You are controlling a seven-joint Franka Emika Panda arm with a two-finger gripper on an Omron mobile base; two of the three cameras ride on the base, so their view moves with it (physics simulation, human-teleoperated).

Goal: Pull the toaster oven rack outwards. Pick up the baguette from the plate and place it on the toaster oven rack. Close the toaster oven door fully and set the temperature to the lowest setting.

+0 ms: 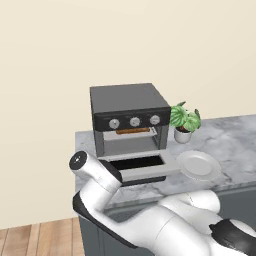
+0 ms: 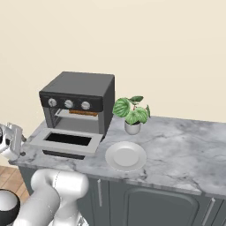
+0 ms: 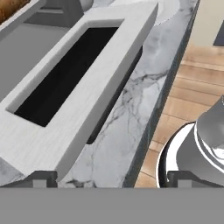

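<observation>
The dark grey toaster oven [image 1: 129, 100] [image 2: 84, 84] stands on the counter with its door [image 1: 171, 163] [image 2: 39, 140] [image 3: 100, 87] folded down flat. An orange-brown baguette [image 1: 133, 131] [image 2: 83, 113] lies on the rack [image 1: 135, 136] [image 2: 75, 116] inside the cavity. To the right, the white plate [image 1: 200, 165] [image 2: 126, 155] holds nothing. My gripper [image 3: 113, 178] hangs open with nothing between its fingers, just off the door's front edge and its dark handle [image 3: 116, 98], above the counter's front left corner. My hand [image 2: 9, 141] shows at the left edge of the right base view.
A potted plant [image 1: 184, 122] [image 2: 131, 114] stands right of the oven, behind the plate. Three silver knobs [image 1: 135, 121] [image 2: 69, 103] line the control strip. The marble counter's edge [image 3: 148, 131] drops to a wooden floor [image 3: 192, 83]. My own arm [image 1: 100, 185] fills the foreground.
</observation>
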